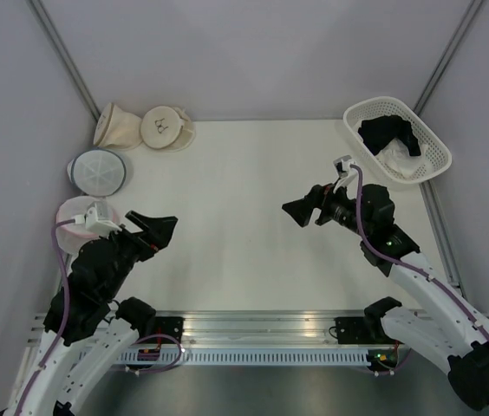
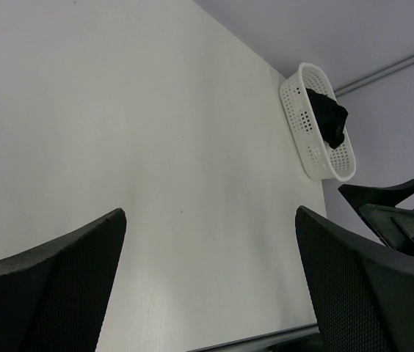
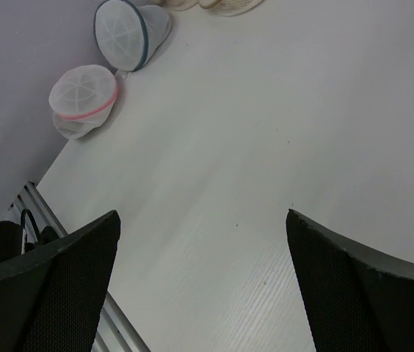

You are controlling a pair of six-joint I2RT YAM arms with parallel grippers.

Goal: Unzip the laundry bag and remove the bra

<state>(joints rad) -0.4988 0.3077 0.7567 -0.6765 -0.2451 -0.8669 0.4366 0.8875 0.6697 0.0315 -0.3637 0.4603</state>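
I hold my left hand (image 1: pixel 165 227) and right hand (image 1: pixel 295 211) spread and empty over the counter (image 1: pixel 244 165), because the pink-rimmed laundry bag (image 3: pixel 82 95) lies apparently unopened at the far left of the overhead frame, no red bra showing yet

An overhead camera looked down on the whole table (image 1: pixel 253 217) from its near edge. The left wrist camera looked low across it toward the white basket (image 2: pixel 304 136), the right wrist camera toward the laundry bag (image 3: pixel 82 95); overhead showed both.
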